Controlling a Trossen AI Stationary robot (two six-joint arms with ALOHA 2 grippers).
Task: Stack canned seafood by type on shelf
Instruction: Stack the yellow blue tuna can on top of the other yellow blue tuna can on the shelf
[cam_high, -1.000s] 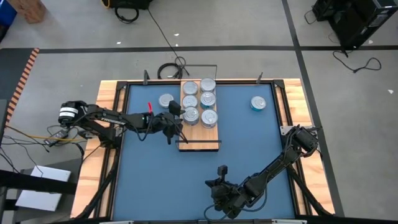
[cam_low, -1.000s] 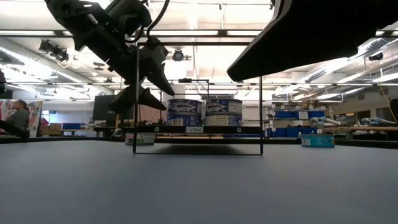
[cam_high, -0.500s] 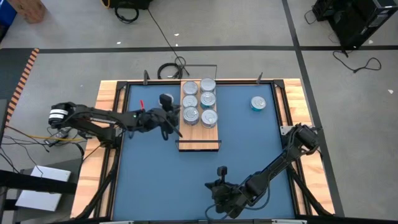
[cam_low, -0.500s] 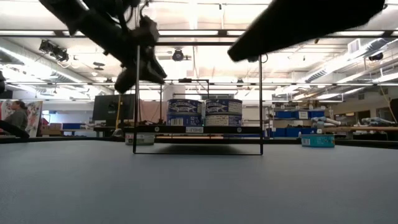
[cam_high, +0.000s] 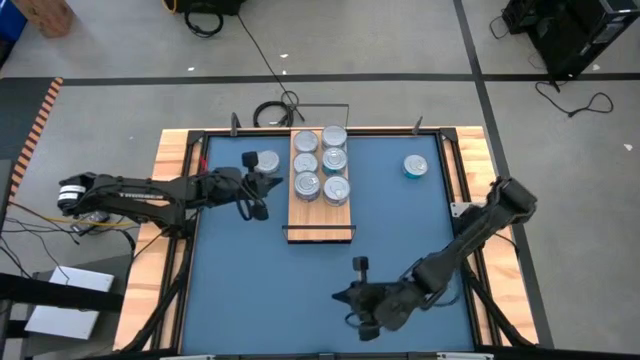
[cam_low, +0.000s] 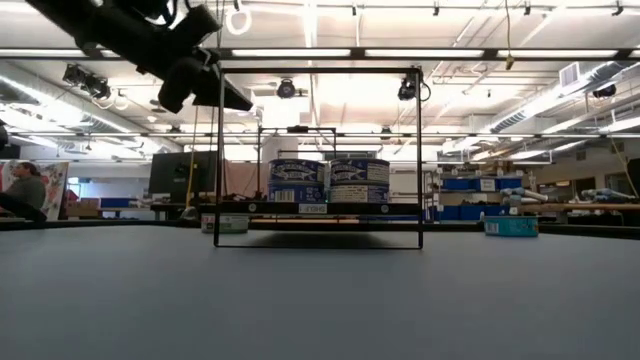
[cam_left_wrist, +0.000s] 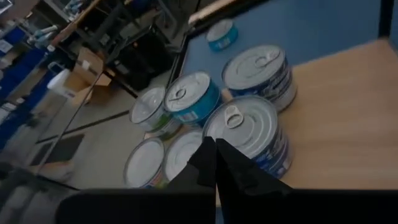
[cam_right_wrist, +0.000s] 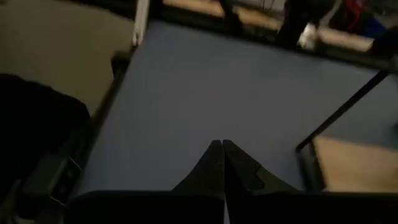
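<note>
Several tins of canned seafood stand in two rows on the far half of the shelf, a light-wood board with a thin black frame. One silver-topped tin stands on the blue table just left of the shelf. A teal tin stands alone at the far right. My left gripper is shut and hangs in the air left of the shelf, holding nothing; in the left wrist view it points at the tins. My right gripper is shut near the table's front edge.
The shelf's black wire frame rises well above the board at its near end. Open blue table lies in front of the shelf and to its left. Wooden rails border the table. A person sits far off in the room.
My left gripper has drawn back from the shelf's left edge toward the table's left edge, risen, and shut on nothing. My right arm has risen and gone out of the low view. The tins have stayed where they were.
</note>
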